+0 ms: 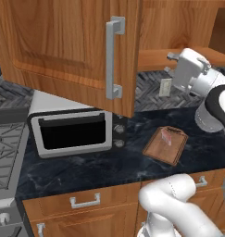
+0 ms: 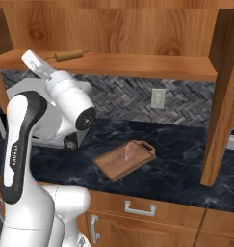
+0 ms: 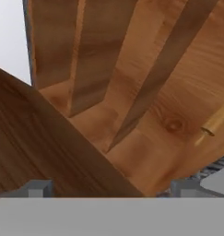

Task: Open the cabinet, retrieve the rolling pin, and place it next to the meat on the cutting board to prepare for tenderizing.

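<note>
Gripper (image 3: 109, 188) gapes empty (inside the cabinet (image 1: 63, 46)); one rolling pin (image 2: 69, 55), one meat (image 2: 129, 151).

Even, bright rendered light w/ no glare, soft shadow under the cabinet (image 1: 67, 41) on the counter (image 1: 86, 166), base views fairly sharp, hand view blurrier & coarse close-up, no edge distortion.

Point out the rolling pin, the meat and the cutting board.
rolling pin (image 2: 69, 55): right base view, middle of its barrel, lying on the cabinet shelf.
meat (image 2: 129, 151): right base view, centre of the pink slab.
cutting board (image 2: 111, 165): right base view, bare wood near its front corner.
</note>
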{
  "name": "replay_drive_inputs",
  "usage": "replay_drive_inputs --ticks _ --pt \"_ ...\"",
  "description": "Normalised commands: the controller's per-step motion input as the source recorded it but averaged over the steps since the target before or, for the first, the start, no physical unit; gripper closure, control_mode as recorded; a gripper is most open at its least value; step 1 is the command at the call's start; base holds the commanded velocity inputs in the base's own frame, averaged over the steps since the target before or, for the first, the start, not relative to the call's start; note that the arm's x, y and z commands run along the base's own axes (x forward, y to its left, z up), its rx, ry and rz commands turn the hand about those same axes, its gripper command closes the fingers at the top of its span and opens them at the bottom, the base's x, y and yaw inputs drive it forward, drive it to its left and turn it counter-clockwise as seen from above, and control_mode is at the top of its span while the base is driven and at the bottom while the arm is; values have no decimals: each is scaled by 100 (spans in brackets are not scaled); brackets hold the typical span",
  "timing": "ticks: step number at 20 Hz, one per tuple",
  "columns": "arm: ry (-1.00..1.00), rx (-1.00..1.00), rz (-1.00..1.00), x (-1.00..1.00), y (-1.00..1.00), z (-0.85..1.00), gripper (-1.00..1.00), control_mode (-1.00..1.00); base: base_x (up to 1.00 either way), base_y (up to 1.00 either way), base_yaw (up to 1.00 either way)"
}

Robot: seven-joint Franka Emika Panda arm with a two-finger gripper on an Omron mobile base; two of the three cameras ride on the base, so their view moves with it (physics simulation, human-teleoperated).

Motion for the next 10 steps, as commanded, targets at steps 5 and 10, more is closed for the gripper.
replay_drive_inputs --ticks 5,10 --pt "11 0 35 50 53 -3 -100 -100 0 0 0" --pt "10 0 34 47 49 -7 -100 -100 0 0 0"
